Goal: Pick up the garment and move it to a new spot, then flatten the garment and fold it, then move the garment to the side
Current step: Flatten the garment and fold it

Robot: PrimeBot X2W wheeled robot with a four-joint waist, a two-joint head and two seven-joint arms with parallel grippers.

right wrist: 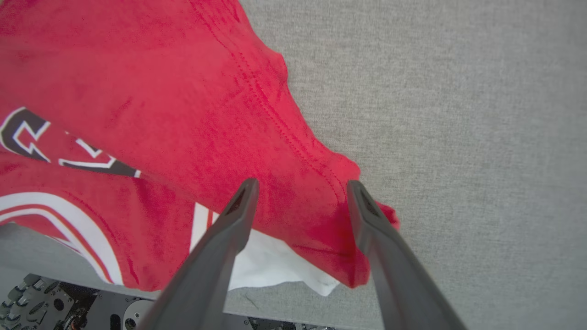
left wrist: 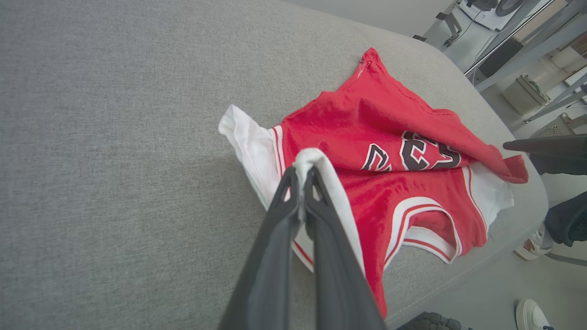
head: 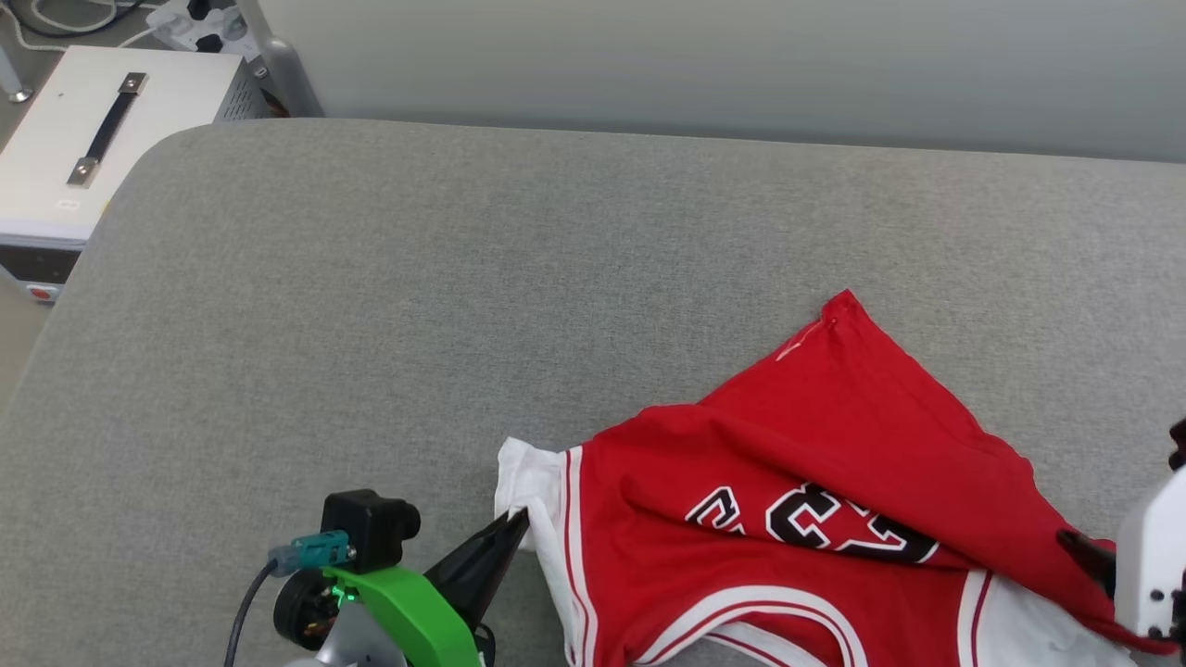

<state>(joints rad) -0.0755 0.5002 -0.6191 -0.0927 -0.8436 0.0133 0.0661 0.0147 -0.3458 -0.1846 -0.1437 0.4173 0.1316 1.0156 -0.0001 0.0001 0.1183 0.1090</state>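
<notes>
On the grey padded surface [head: 463, 278], the garment [head: 834, 445] lies crumpled near the front edge. It looks light and limp — best held at sleeves or hem corners. The left gripper [left wrist: 301, 176] is clenched on the white sleeve [left wrist: 250, 146]; the right gripper [right wrist: 300, 188] has its 2 fingers spread over a red hem corner [right wrist: 321, 215].

Garment [head: 834, 435]: black white-outlined "23", upside down, partly under fold.

Red jersey [head: 834, 435], white sleeves, crumpled, red fold flopped over the black number print, near-right edge of grey table [head: 463, 324].
</notes>
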